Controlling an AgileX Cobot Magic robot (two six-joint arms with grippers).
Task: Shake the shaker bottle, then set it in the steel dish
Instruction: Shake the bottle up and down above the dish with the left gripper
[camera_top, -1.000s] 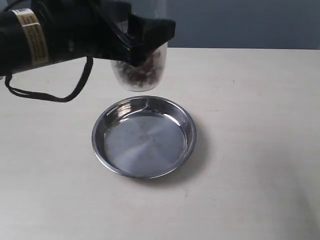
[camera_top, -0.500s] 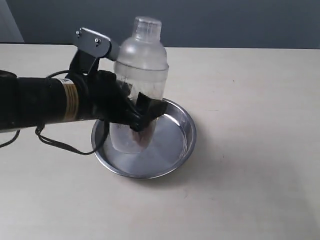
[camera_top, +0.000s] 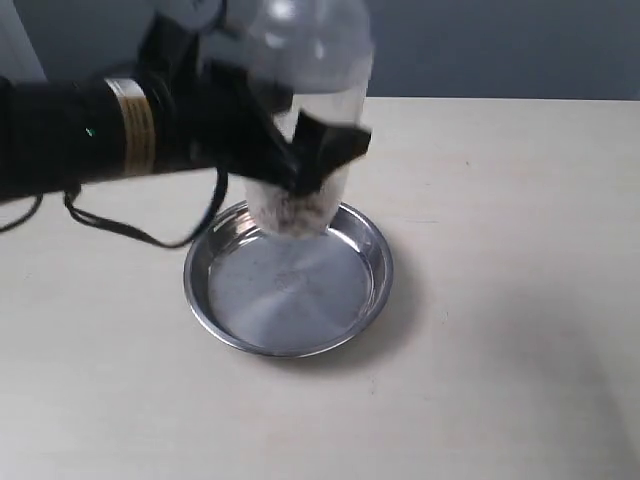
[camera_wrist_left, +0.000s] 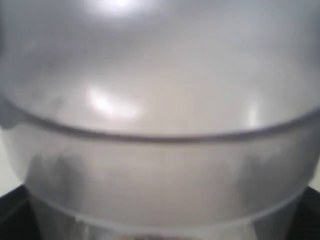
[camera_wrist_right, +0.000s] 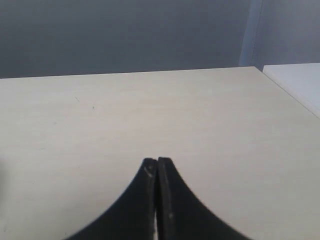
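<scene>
Exterior view: the left arm (camera_top: 90, 135) enters from 9 o'clock. The left end effector (camera_top: 300, 152) is clenched around the mid-body of the shaker bottle (camera_top: 315, 60). The bottle is roughly upright and blurred, with brownish beads (camera_top: 295, 208) at its base. The base overlaps the 12 o'clock rim of the steel dish (camera_top: 290, 300) and looks lifted clear of it. The dish lies flat on the table (camera_top: 500, 300), with nothing resting on its floor. Left wrist view: the frosted wall and shoulder seam of the shaker bottle (camera_wrist_left: 160, 125) fill the frame. Dark fingers (camera_wrist_left: 12, 212) show at either edge, hard against the plastic. Right wrist view: the right end effector (camera_wrist_right: 157, 172) has its jaws pressed flat together with nothing between them. It hangs over bare table (camera_wrist_right: 150, 110), and neither bottle nor dish appears here.
</scene>
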